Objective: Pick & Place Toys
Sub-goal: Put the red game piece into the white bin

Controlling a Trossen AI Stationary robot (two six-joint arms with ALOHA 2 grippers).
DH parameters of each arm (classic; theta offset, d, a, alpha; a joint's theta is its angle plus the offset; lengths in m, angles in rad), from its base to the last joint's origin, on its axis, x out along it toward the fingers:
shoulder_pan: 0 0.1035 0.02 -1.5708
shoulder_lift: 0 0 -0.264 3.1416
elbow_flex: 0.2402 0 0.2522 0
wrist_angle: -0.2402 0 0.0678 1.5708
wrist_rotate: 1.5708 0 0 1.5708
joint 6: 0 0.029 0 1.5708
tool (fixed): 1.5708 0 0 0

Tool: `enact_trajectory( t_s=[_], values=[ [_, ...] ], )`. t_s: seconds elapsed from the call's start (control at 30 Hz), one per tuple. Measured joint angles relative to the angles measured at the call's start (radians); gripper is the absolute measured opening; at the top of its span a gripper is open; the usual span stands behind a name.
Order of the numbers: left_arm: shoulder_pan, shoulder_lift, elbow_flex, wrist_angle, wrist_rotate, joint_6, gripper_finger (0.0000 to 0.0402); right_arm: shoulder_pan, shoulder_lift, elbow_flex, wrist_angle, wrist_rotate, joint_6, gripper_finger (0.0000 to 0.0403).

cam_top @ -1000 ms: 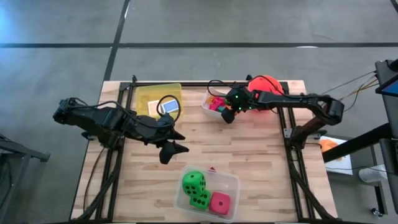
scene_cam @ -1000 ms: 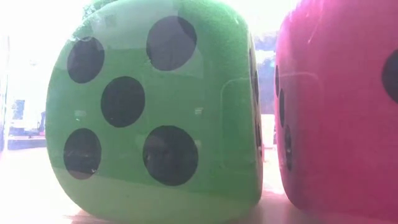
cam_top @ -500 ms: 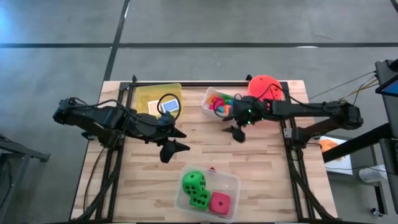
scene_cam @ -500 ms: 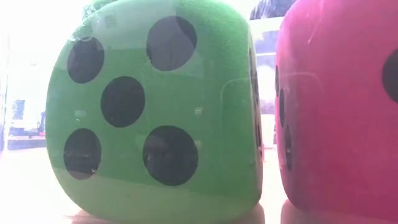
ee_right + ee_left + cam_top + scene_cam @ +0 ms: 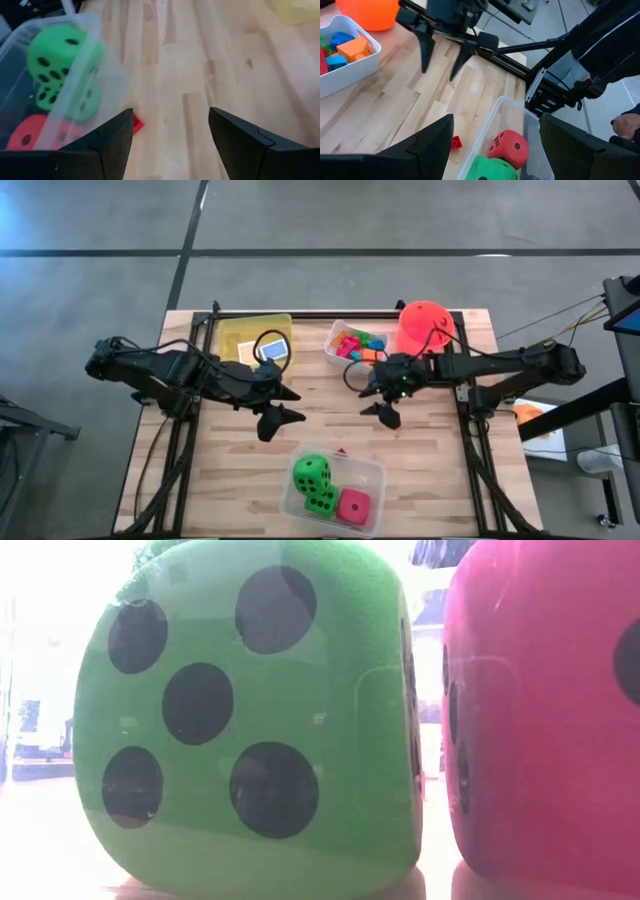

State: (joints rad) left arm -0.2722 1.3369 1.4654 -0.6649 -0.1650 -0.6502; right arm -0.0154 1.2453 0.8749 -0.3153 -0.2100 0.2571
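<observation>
Overhead, the table (image 5: 420, 435) carries four containers. Nearest the front edge sits a clear tub (image 5: 372, 475) holding two green dice (image 5: 312, 473) and one pink die (image 5: 352, 506); in the low view one green die and the pink die (image 5: 545, 710) fill the picture side by side. A small red block (image 5: 137, 123) lies on the bare wood just outside the clear tub's far wall, touching nothing else that can be seen.

At the far side, a yellow tub (image 5: 240, 332) holds a blue tile (image 5: 271, 352). Beside it to the right, a white tub (image 5: 333, 340) holds a heap of coloured blocks (image 5: 356, 345), and an orange bucket (image 5: 425, 323) stands just right of that tub.

Left gripper (image 5: 277, 409): over the table's middle-left, between the yellow tub and the clear tub, fingers spread apart and empty. Its wrist view looks across the clear tub's corner toward the other arm.

Right gripper (image 5: 378, 401): over bare wood just in front of the white tub, fingers likewise spread and holding nothing; the same gripper shows from the left wrist view (image 5: 441, 56) as two dark prongs pointing down at the wood. The right wrist view looks past its own fingers (image 5: 250, 145) toward the red block and the clear tub.
</observation>
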Motion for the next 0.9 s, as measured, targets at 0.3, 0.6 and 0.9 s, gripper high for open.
enact_trajectory(
  t_s=[0.3,0.6,0.9],
  values=[
    [0.0,0.0,0.0,-0.014,-0.001,0.052,0.0281,0.07,0.0,0.0,-0.001,0.0,0.022,0.0251],
    [0.0,0.0,0.0,-0.015,-0.003,0.049,0.0281,0.07,0.0,0.008,0.02,0.052,0.035,0.0251],
    [-0.001,0.0,0.0,-0.016,-0.003,0.048,0.0281,0.131,0.094,0.008,0.062,-0.061,-0.082,0.0251]
  ],
)
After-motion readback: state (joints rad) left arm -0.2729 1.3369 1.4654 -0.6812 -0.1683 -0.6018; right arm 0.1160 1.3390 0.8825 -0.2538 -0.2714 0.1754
